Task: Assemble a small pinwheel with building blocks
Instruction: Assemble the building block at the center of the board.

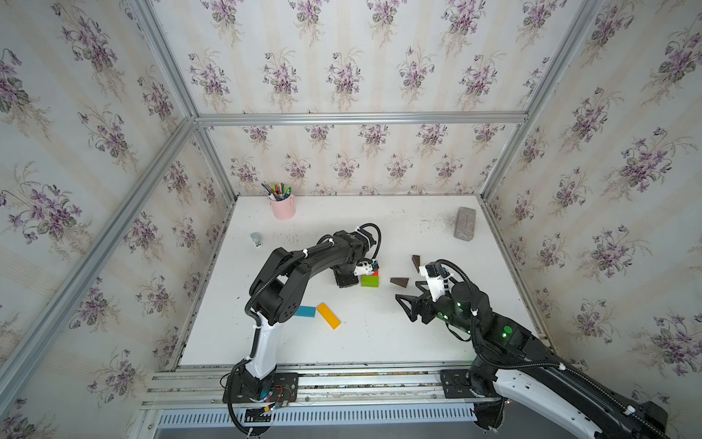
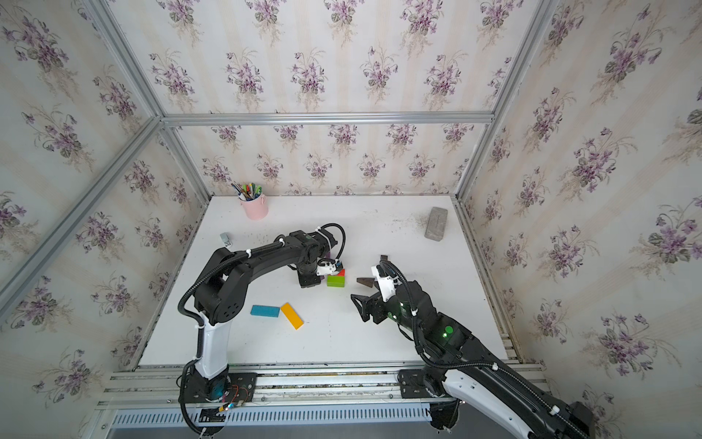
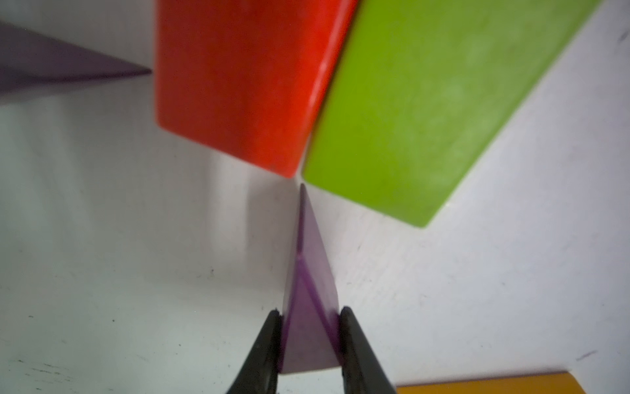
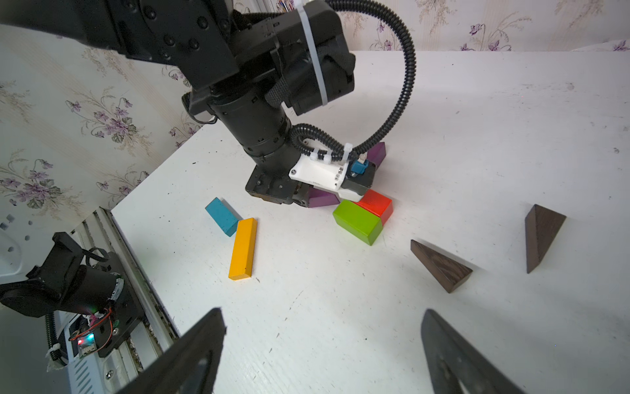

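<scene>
1. At the far left of the white tabletop (image 1: 380, 342) stand a small grey object (image 1: 255, 239) and, farther back, a pink pen cup (image 1: 282, 208), both well apart from the blocks.
2. A blue block (image 1: 305, 311) and a yellow block (image 1: 329, 315) lie near the left arm's elbow, their ends almost meeting.
3. The left end effector (image 3: 309, 315) is clamped on a purple wedge (image 3: 308, 300). The wedge's tip sits at the corner where the red block (image 3: 238, 85) and green block (image 3: 426, 102) meet side by side.
4. A second purple wedge (image 3: 51, 64) lies just beside the red block. From above, the left wrist hides much of this group.
5. Right of the green block lie a brown wedge (image 1: 399, 281) and a farther brown wedge (image 1: 416, 262), apart from each other.
6. The right end effector (image 4: 322, 320) hovers just on their near side, jaws spread wide and holding nothing.
7. A grey brick (image 1: 464, 223) lies at the far right.
8. The tabletop is scuffed and speckled. Floral-papered walls in aluminium framing close off three sides.
9. A metal rail runs along the near edge, and bare surface stretches between the yellow block and the right arm.
</scene>
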Controlling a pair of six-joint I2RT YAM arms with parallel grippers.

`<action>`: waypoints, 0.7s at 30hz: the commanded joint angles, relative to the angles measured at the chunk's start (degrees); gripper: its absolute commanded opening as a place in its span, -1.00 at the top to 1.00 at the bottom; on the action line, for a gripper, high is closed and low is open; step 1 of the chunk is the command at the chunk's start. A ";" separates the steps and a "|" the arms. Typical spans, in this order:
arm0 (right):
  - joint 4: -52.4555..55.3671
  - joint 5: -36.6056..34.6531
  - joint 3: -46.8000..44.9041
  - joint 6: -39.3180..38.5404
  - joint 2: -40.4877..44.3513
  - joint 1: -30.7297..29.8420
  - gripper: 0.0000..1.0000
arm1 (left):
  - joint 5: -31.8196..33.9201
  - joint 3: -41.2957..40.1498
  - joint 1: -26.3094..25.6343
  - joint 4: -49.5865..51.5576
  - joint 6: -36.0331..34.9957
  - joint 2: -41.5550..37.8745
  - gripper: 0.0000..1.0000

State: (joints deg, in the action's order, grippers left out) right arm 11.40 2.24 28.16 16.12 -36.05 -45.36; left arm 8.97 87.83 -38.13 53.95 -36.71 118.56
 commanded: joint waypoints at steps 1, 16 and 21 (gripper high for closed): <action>-1.12 -0.44 0.08 0.05 -0.07 -0.01 -0.80 | -0.86 0.70 -0.10 4.15 -1.06 0.17 0.61; -1.35 -0.40 -0.03 -0.04 -0.16 0.01 -0.80 | -1.64 4.35 -1.16 6.02 -1.39 2.35 0.60; -1.32 -0.32 -0.04 -0.04 0.11 0.01 -0.80 | -1.37 4.98 -1.15 6.62 -1.25 3.22 0.60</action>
State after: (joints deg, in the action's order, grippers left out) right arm 11.40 2.22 28.16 16.12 -36.12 -45.36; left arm 7.88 92.31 -39.31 58.78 -37.45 121.49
